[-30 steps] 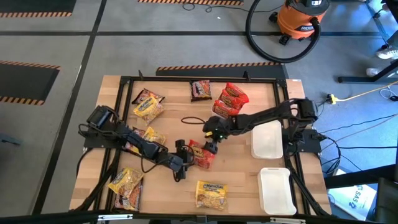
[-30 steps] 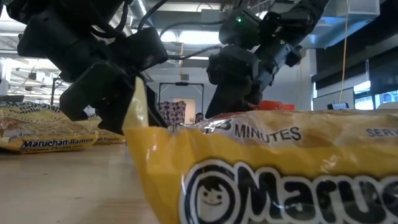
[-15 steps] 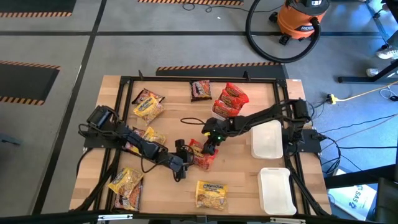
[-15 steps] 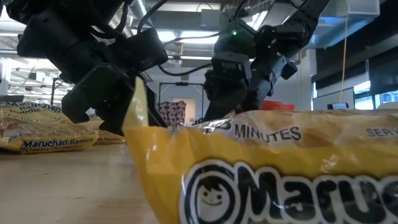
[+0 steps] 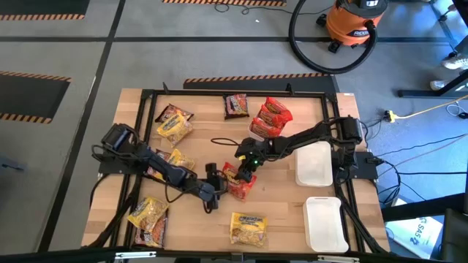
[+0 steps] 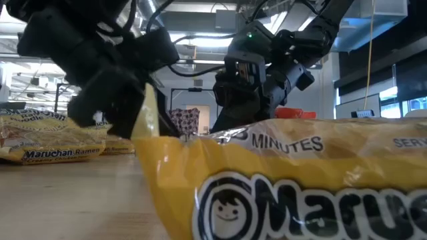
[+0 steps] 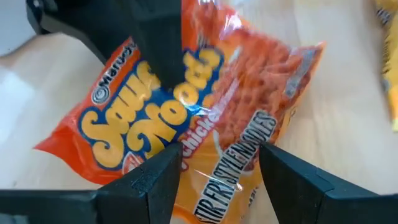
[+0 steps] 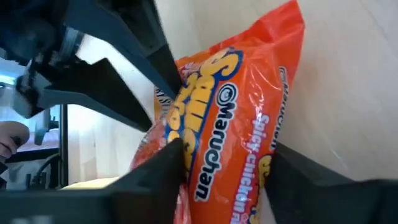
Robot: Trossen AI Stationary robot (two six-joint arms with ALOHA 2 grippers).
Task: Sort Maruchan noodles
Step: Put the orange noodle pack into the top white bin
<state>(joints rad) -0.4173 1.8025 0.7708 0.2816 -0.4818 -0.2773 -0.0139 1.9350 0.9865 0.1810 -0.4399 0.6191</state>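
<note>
Wooden table (image 5: pixel 292 212): two white foam trays (image 5: pixel 315 164) (image 5: pixel 325 223) at its right edge; orange shop vacuum (image 5: pixel 356 20) with black hose (image 5: pixel 296 44) beyond far edge; striped floor tape (image 5: pixel 252 77) alongside.

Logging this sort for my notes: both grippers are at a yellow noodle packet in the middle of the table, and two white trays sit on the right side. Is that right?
Not quite: the packet is red-orange, not yellow. The high view shows the left gripper and right gripper meeting at the red packet mid-table, and both wrist views show its orange wrapper. The two white trays do sit on the right side.
</note>
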